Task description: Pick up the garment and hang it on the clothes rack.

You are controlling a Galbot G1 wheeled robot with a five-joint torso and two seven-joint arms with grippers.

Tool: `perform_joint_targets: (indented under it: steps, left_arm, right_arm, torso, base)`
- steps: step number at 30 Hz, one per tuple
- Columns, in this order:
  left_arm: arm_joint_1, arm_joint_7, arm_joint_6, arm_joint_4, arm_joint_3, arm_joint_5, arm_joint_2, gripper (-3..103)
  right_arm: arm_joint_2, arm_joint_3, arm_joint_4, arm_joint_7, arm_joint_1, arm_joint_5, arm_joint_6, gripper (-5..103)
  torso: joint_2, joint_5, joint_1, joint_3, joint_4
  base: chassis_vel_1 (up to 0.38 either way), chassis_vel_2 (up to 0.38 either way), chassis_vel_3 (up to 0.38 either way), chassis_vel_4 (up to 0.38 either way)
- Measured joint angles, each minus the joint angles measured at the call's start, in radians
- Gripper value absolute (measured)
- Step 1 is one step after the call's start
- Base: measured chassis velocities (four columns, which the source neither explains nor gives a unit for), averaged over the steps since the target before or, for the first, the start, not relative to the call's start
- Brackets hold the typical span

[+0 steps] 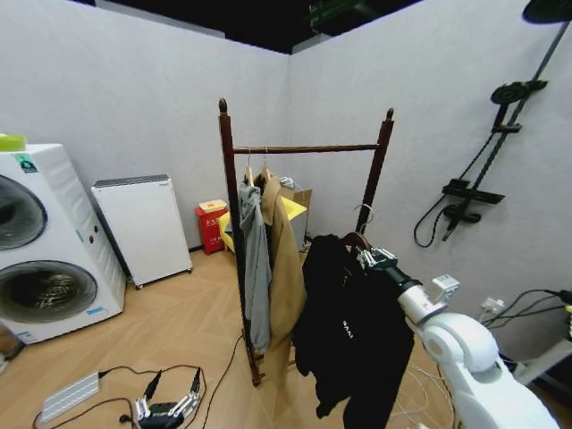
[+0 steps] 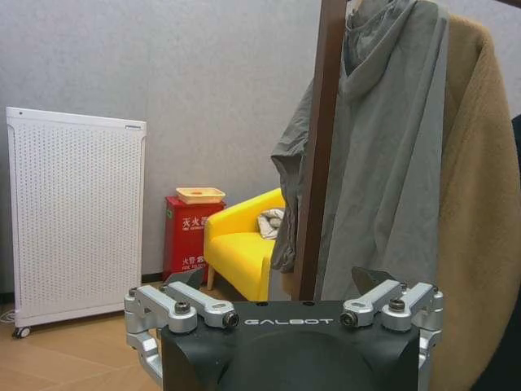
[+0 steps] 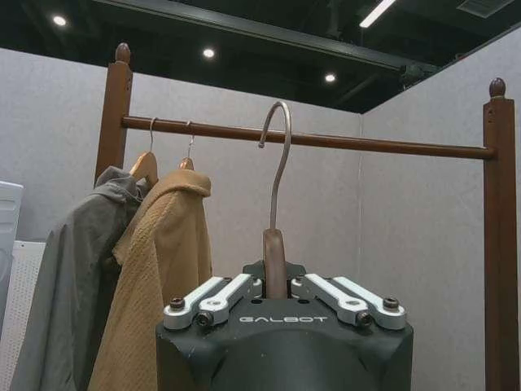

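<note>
Taking the clothes rack (image 1: 239,232) as the marker: well to its left stand a washing machine (image 1: 45,241) and a white panel heater (image 1: 141,228), with a red cabinet (image 1: 211,225) and a yellow chair (image 2: 240,243) behind its left post. The left gripper (image 1: 165,411) is low on the floor side, left of the rack's base, its fingers (image 2: 199,305) spread apart and holding nothing. On the bar (image 3: 309,139), close to the left post, hang a grey hooded jacket (image 1: 256,268) and just beside it a long tan coat (image 1: 284,268), taking up the bar's left end. Right of these, in front of the rack and below the bar, the right gripper (image 1: 374,258) is clenched on the wooden hanger (image 3: 274,261) of the garment (image 1: 353,331), which hangs free. Its metal hook (image 3: 278,163) is upright before the bar. A shower set (image 1: 487,170) is mounted on the wall to the rack's right.
</note>
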Motion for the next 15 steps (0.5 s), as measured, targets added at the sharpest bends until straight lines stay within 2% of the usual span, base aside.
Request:
perform_joint_targets:
  steps: [9,15]
  left_arm:
    - [0.000,0.000,0.000,0.000,0.000,0.000,0.000,100]
    - [0.000,0.000,0.000,0.000,0.000,0.000,0.000,100]
  right_arm:
    - [0.000,0.007,0.023,-0.008,-0.022,-0.016,-0.003,9]
    - [-0.011,0.004,0.014,-0.010,-0.008,-0.015,-0.004,9]
  torso:
    - [0.000,-0.0001,0.000,0.000,0.0001]
    - [0.000,0.0001,-0.001,0.000,0.0000]
  base:
    - [-0.105,0.116,0.093,-0.098]
    - [-0.006,0.011,0.008,-0.007]
